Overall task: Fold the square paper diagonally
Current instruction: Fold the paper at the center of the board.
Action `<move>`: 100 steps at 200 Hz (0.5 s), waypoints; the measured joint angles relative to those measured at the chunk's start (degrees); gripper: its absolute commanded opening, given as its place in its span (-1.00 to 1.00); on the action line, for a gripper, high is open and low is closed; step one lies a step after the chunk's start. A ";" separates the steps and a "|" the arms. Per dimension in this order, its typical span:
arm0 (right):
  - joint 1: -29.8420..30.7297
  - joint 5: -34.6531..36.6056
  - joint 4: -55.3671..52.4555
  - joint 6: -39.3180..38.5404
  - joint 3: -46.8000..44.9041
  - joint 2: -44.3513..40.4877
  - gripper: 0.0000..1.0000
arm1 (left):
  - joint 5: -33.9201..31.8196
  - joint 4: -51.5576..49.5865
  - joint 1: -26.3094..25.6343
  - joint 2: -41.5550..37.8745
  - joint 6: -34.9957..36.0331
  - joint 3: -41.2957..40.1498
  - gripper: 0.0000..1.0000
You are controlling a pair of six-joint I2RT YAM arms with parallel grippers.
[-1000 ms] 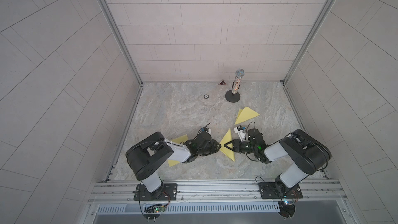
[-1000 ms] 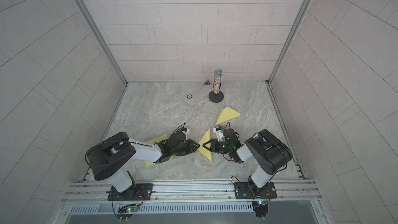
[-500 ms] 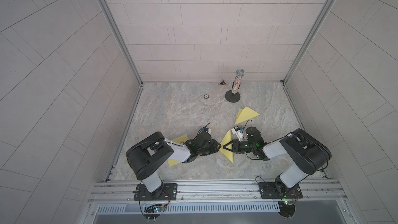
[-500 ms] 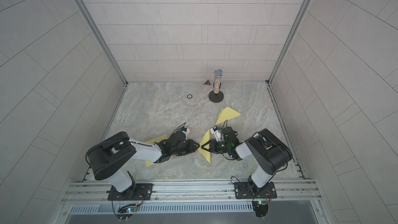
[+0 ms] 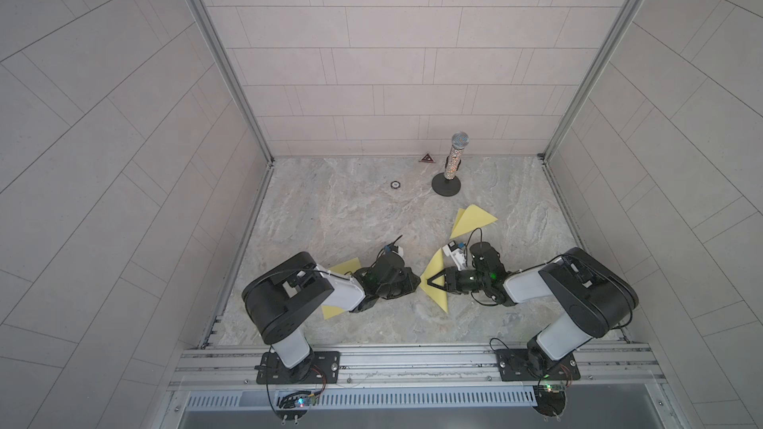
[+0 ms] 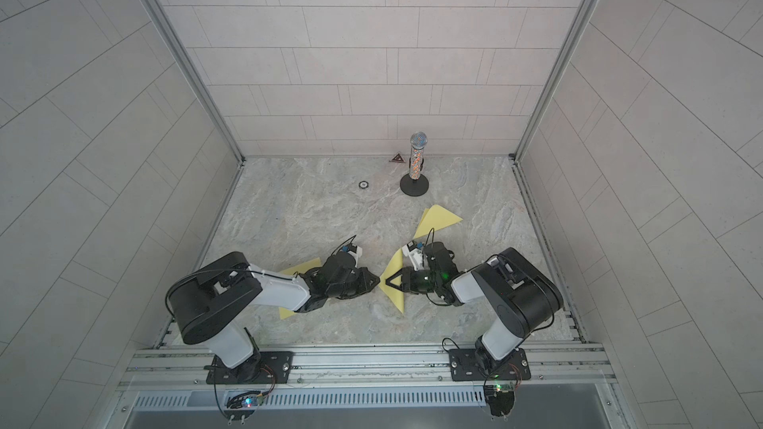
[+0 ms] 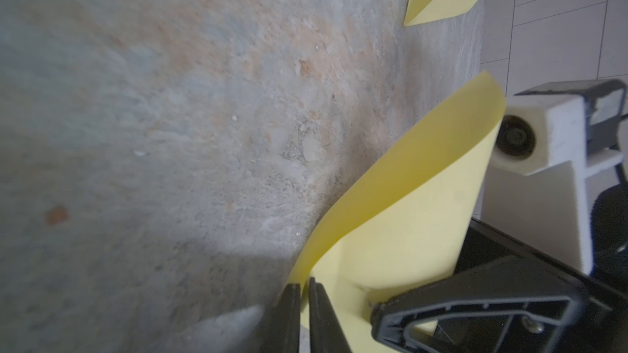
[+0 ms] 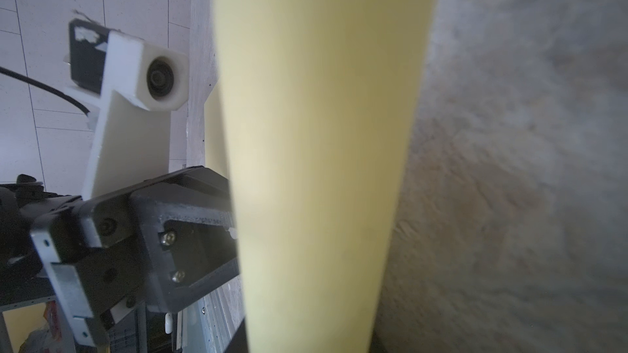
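Observation:
The square paper [image 5: 438, 301] is pale yellow and lies near the front of the table, between my two arms. Part of it curls up off the table [image 7: 407, 215]. My left gripper [image 7: 303, 292] has its jaws shut on a corner edge of this sheet. In both top views it [image 6: 376, 281] points right, tip to tip with my right gripper [image 5: 427, 282]. One black finger [image 7: 475, 314] of the right gripper lies on the paper. The raised sheet [image 8: 316, 130] fills the right wrist view and hides that gripper's jaws.
A folded yellow triangle [image 5: 472, 220] lies behind the right arm. Another yellow sheet [image 5: 332, 311] sits under the left arm. A microphone on a round stand [image 5: 452, 167], a small ring [image 5: 395, 184] and a red triangle [image 5: 427, 158] are near the back wall.
The right gripper has moved only slightly left. The left jaws have closed onto the paper's edge.

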 measured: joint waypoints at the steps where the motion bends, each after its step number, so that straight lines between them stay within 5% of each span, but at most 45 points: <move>1: 0.00 0.00 -0.07 0.02 0.02 -0.02 -0.22 | 0.00 0.02 0.00 0.00 -0.07 0.00 -0.85; 29: 0.17 1.11 -2.69 -0.81 0.79 -2.21 0.05 | 0.04 0.15 0.00 0.07 -0.07 -0.04 -0.92; 100: -1.42 3.50 -4.04 -1.36 1.01 -3.63 0.06 | 0.04 0.39 0.00 0.11 -0.02 -0.11 -1.00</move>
